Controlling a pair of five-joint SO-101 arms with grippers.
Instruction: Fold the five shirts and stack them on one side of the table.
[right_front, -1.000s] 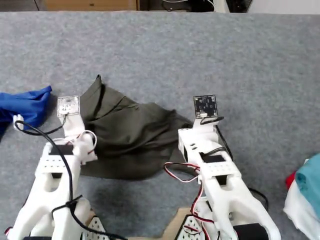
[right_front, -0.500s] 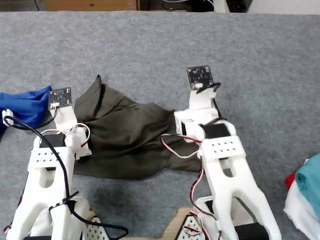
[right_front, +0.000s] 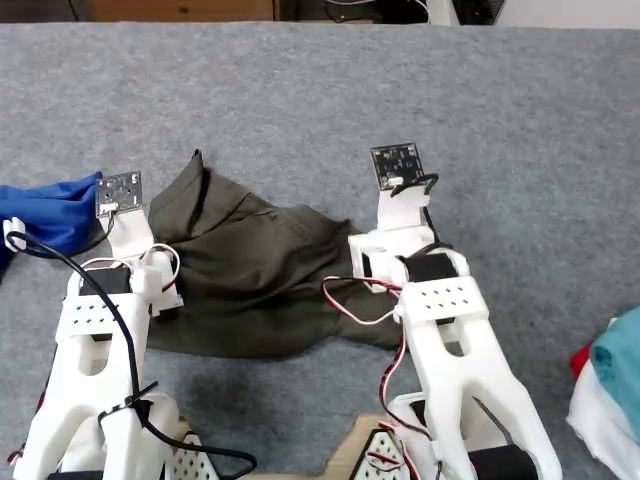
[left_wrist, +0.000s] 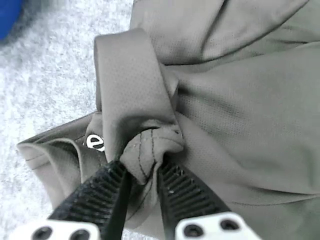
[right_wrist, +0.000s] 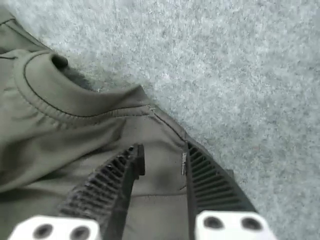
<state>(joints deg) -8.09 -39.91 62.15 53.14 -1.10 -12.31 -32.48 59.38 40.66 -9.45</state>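
The olive shirt (right_front: 260, 270) lies crumpled on the grey table (right_front: 300, 90), left of its middle and toward the near edge. The left gripper (left_wrist: 142, 172) has its jaws pinching a bunched knot of the shirt's cloth. The right gripper (right_wrist: 162, 160) has its jaws spread, set low over the shirt's edge close to the collar, with fabric lying between them but not clamped.

The step in hand looks like taking hold of the shirt at two points so it can be drawn out flat for folding. To do it well, the right jaws should probably press together on the edge by the collar, far enough in that the cloth cannot slip free. Both arms would then draw apart evenly and stay low, so the shirt drags flat rather than swinging. The left grip seems to hold several layers, so that side may come out twisted and need a fresh hold.

By count there are two arms and two grippers; one olive shirt; one blue shirt (right_front: 55, 212) at the table's left edge; and one heap at the right edge near the near right corner, showing teal cloth (right_front: 618, 372), white cloth (right_front: 600, 425) and red cloth (right_front: 582, 357). Whether that heap is three shirts I cannot tell.
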